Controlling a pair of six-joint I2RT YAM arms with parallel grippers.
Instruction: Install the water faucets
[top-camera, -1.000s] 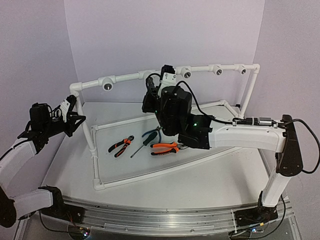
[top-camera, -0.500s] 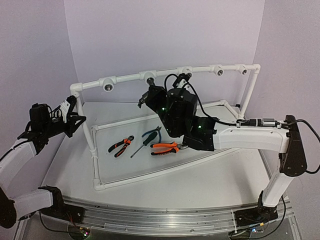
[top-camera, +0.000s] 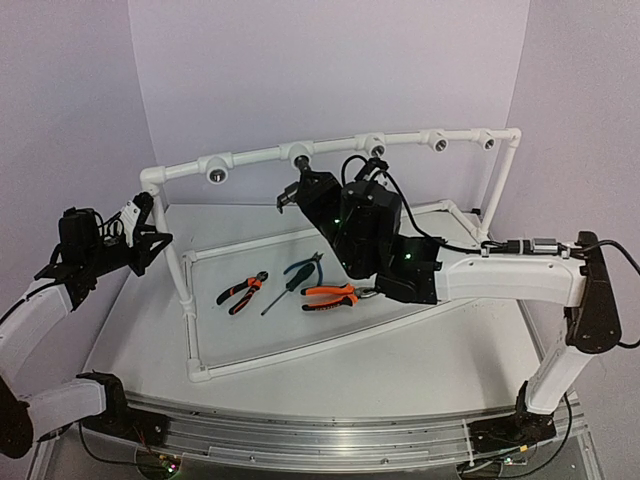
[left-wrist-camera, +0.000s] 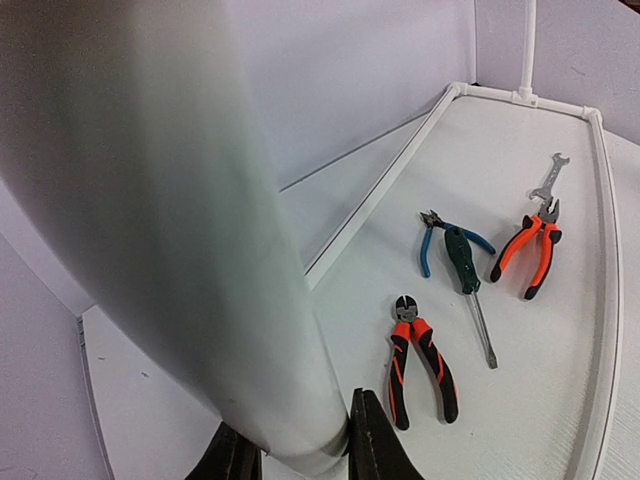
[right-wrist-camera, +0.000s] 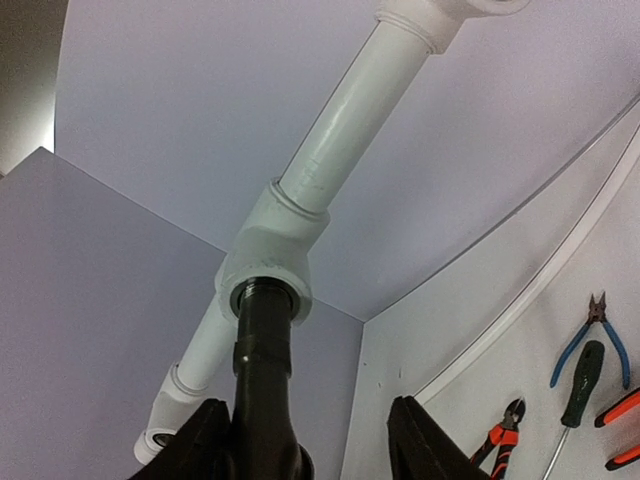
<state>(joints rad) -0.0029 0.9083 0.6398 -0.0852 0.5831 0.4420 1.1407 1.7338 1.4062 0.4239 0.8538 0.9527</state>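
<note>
In the right wrist view a black water faucet (right-wrist-camera: 262, 350) stands with its end inside a white tee socket (right-wrist-camera: 268, 250) of the top pipe. My right gripper (right-wrist-camera: 308, 405) is open around it: the left finger lies beside the faucet body and the right finger stands well clear. From above, that gripper (top-camera: 300, 190) sits just under the rail's second socket (top-camera: 299, 158). My left gripper (top-camera: 150, 225) is shut on the white corner post (top-camera: 168, 225). That post fills the left wrist view as a blurred pipe (left-wrist-camera: 180, 220) between the fingers.
On the tabletop inside the white pipe frame (top-camera: 300, 350) lie orange-black cutters (top-camera: 242, 291), a green screwdriver (top-camera: 290, 283), blue pliers (top-camera: 305, 265) and orange pliers (top-camera: 330, 296). A small wrench (left-wrist-camera: 548, 180) lies by the orange pliers. More sockets (top-camera: 437, 143) line the rail.
My right gripper's jaws have spread apart from the faucet, and its wrist has turned and shifted slightly right. The left arm has not moved.
</note>
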